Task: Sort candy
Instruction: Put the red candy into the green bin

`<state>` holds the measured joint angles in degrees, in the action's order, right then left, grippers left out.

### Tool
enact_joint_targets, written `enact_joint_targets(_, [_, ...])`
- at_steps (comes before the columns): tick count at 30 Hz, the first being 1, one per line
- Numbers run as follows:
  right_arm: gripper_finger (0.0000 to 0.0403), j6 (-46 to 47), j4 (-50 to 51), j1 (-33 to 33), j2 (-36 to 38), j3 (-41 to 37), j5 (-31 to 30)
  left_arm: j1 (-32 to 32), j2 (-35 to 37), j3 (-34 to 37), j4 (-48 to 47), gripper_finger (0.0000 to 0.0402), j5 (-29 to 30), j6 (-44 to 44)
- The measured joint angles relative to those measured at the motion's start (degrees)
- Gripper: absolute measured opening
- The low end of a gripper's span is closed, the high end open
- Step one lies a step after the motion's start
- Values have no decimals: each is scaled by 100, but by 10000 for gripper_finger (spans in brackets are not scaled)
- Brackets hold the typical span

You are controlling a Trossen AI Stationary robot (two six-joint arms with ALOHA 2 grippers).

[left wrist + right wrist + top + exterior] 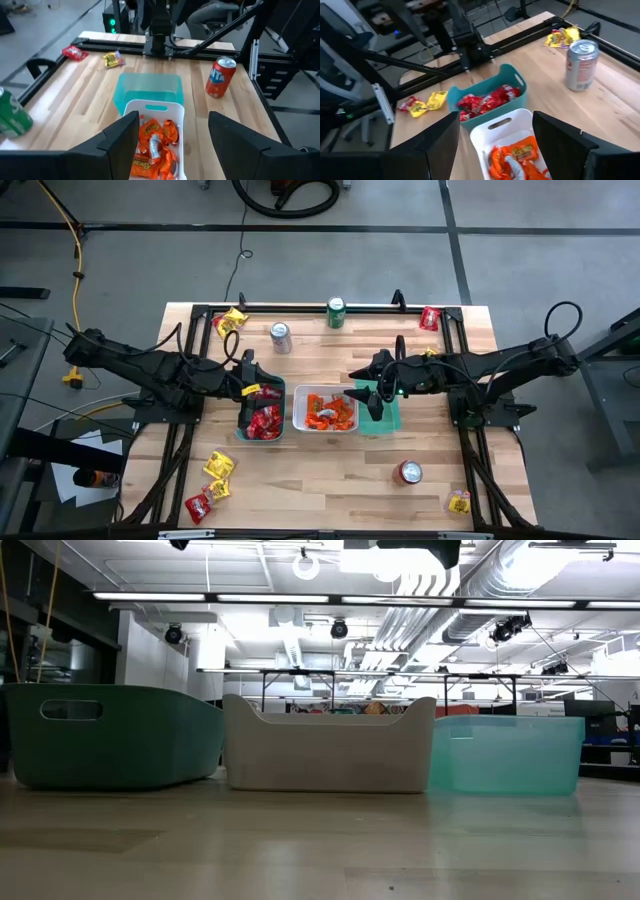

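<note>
Three trays stand side by side mid-table. The dark green tray [262,420] holds red candy [487,100]. The white tray [322,410] holds orange candy [157,145]. The light teal tray [147,90] looks bare inside. My left gripper [252,385] hangs open above the dark green tray's far end, nothing between its fingers [120,145]. My right gripper [375,392] hangs open above the light teal tray, also holding nothing [495,145]. Loose candy packets lie at the far left [232,320], far right [430,318], near left [218,468] and near right [458,500].
A silver can [281,336] and a green can [337,312] stand upright at the far side, and a red can [410,472] at the near right. A black frame [300,307] borders the tabletop. Bare wood lies in front of the trays [320,840].
</note>
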<state>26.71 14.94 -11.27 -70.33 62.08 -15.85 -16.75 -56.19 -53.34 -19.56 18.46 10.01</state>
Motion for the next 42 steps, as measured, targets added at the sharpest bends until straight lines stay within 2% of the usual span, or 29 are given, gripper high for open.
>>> enact_joint_targets(4, [248, 211, 131, -2, 62, 0, 1, -2, 2, 0, -13, 226, 13, 257])
enact_joint_targets(6, [248, 656, 318, 24, 87, 0, -81, -2, 15, 0, -60, 226, 105, 338])
enact_joint_targets(10, [248, 1856, 1258, 225, 70, 0, -664, -2, 53, -7, -500, 225, 736, 434])
enact_joint_targets(13, [248, 2638, 1926, 570, -1, -1, -901, 6, 47, -4, -805, 225, 934, 487])
enact_joint_targets(17, [248, 3249, 2172, 1368, -130, -2, -722, 112, 49, -4, -1012, 225, 945, 334])
enact_joint_targets(20, [248, 3191, 2118, 2065, -268, -2, -504, 239, 51, -4, -1054, 225, 1123, -60])
enact_joint_targets(26, [248, 2982, 2416, 3717, -682, 0, -584, 723, 49, -4, -1061, 225, 1548, -817])
enact_joint_targets(33, [248, 2685, 2777, 5416, -1506, 0, -1258, 1648, 49, -4, -1064, 225, 1486, -756])
enact_joint_targets(38, [248, 2114, 2717, 6332, -2195, 0, -793, 2261, 49, -2, -1061, 225, 1483, -281])
enact_joint_targets(42, [248, 2004, 2758, 6793, -2648, 0, -606, 2576, 49, -2, -1061, 225, 1461, 72])
